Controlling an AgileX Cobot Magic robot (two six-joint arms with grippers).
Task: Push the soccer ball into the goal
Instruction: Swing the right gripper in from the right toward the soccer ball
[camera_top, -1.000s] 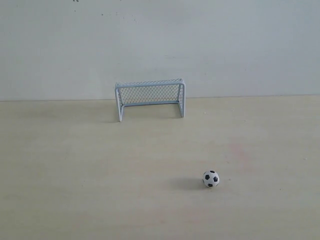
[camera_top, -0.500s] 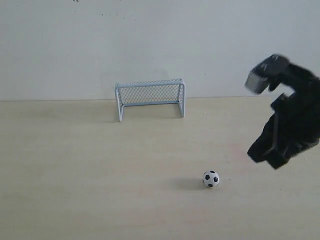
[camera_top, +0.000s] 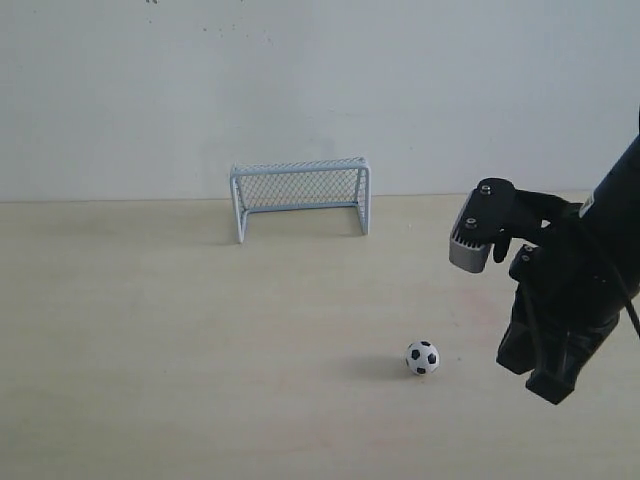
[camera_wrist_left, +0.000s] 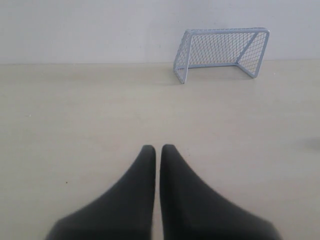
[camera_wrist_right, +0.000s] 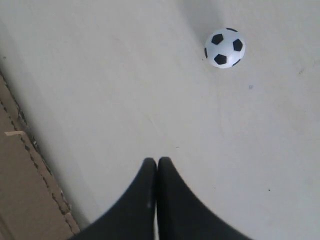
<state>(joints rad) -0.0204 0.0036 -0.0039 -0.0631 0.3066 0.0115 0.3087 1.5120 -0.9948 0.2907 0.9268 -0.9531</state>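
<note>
The soccer ball (camera_top: 422, 357) rests on the pale table toward the front right, and it also shows in the right wrist view as the ball (camera_wrist_right: 224, 47). The goal (camera_top: 301, 196) stands upright at the back of the table against the wall, its mouth facing the front; the left wrist view shows the goal (camera_wrist_left: 221, 53) too. My right gripper (camera_top: 552, 387) hangs shut and empty to the right of the ball, apart from it; its tips (camera_wrist_right: 157, 162) point down at bare table. My left gripper (camera_wrist_left: 158, 149) is shut and empty, out of the exterior view.
The white wall (camera_top: 320, 90) rises right behind the goal. A brown cardboard surface (camera_wrist_right: 20, 200) lies past the table edge beside the right gripper. A grey camera block (camera_top: 478, 235) sits on the right arm above the ball's height.
The right arm came in from the right and has dropped lower and closer to the ball. The ball and the goal have stayed put.
</note>
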